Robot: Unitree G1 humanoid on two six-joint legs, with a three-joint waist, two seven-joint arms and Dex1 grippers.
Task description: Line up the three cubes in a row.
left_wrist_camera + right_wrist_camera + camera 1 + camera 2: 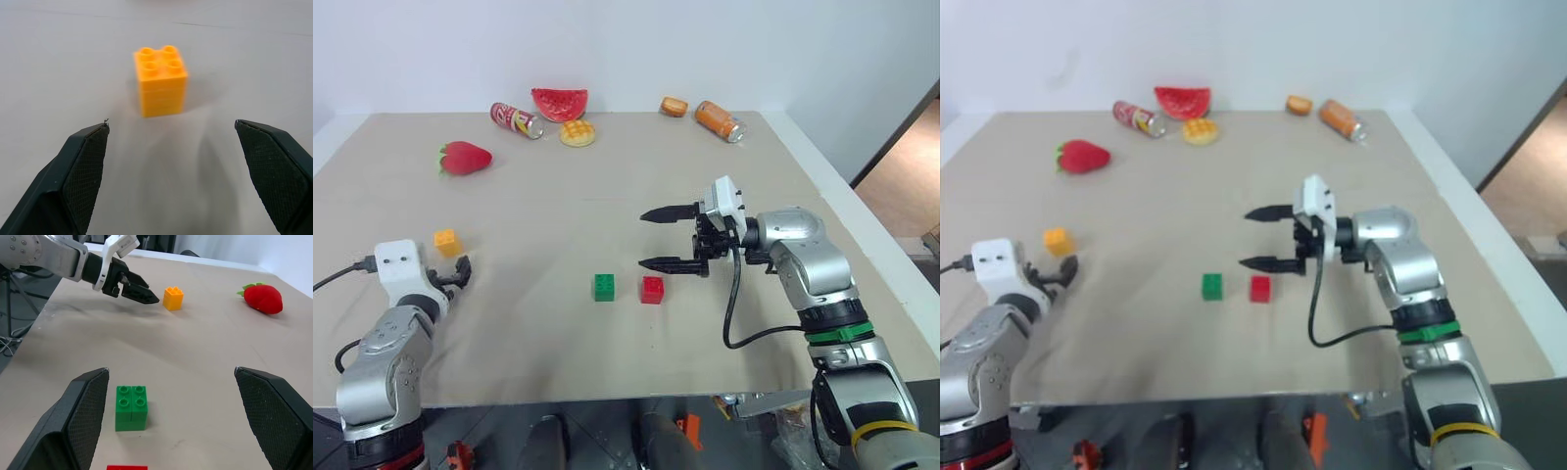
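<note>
Tabletop point(558, 215): a wide, matte beige sheet, with a pale rim showing along the right and left edges.
Room: a plain white wall behind the far edge; past the right edge, a dark strip and a patch of brown floor.
Green cube point(604, 287): toward the near edge, about mid-width, studs up.
Red cube point(652, 289): just right of the green one with a small gap between them; the two sit level with each other along the near edge.
Orange cube point(446, 242): well apart from the other two, toward the left edge, standing upright with four studs on top.
Left gripper point(460, 271): low near the left edge, just short of the orange cube and pointed at it; fingers spread wide, nothing between them, the cube lying beyond the tips in the left wrist view.
Right gripper point(665, 238): above the tabletop right of centre, pointing toward the left edge; fingers wide apart and empty, the lower one just above and right of the red cube.
Strawberry point(464, 158): toward the far left corner.
Far edge, left to right: a red can point(516, 119) lying down, a watermelon slice point(559, 103), a round bun point(577, 133), a small bread piece point(674, 106), an orange can point(720, 120) on its side.
</note>
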